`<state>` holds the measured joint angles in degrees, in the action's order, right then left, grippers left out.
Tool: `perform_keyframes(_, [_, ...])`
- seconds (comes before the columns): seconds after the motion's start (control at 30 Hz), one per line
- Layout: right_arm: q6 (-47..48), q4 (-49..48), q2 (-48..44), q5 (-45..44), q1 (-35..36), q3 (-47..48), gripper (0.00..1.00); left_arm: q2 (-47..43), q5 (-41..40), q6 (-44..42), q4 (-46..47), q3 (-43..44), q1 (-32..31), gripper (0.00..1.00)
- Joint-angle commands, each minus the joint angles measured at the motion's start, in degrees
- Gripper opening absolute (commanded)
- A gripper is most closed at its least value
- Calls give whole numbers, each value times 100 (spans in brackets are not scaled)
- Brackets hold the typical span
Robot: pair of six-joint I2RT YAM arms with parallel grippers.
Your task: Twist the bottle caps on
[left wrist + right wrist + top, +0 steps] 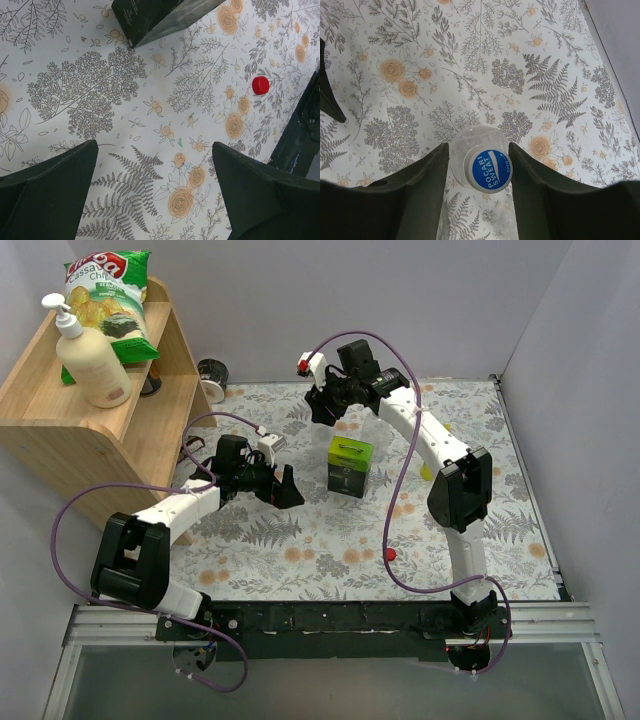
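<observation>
A clear bottle (461, 146) stands upright on the flowered mat, seen from straight above in the right wrist view. A blue cap (489, 171) marked Pocari Sweat sits on its neck. My right gripper (479, 150) straddles that cap with its jaws open: the right finger is at the cap's edge and a gap shows on the left. In the top view this gripper (322, 410) hangs at the back of the mat and hides the bottle's top. A red cap (391, 553) (260, 85) lies loose at the front right. My left gripper (291, 491) (154, 150) is wide open above bare mat, empty.
A green and black box (350, 466) (150, 17) stands mid-mat between the arms. At the back left is a wooden shelf (60, 430) with a cream pump bottle (90, 360) and a chips bag (110, 295). Grey walls close in the mat's back and right edges.
</observation>
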<state>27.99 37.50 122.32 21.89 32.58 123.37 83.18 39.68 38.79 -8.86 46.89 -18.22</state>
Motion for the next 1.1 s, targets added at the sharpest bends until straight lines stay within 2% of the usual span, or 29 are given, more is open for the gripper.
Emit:
perform_keyframes(0.0, [-162, -233, -94, -80, -23, 117, 59, -82, -31, -64, 130, 101, -68, 98])
perform_keyframes(0.33, [-355, -524, -68, -281, -23, 266, 64, -126, -215, -81, 148, 92, -77, 98])
perform_keyframes(0.9, [-451, -638, 46, -396, -15, 433, 65, 14, -259, -170, 166, 224, -77, 98])
perform_keyframes(1.0, [-854, -988, -103, -160, -76, 574, 66, 41, -276, -161, 192, 224, -85, 98])
perform_keyframes(1.07, [-1145, -1357, -418, 446, -137, 530, 67, 32, -671, -152, 175, 224, -190, 98])
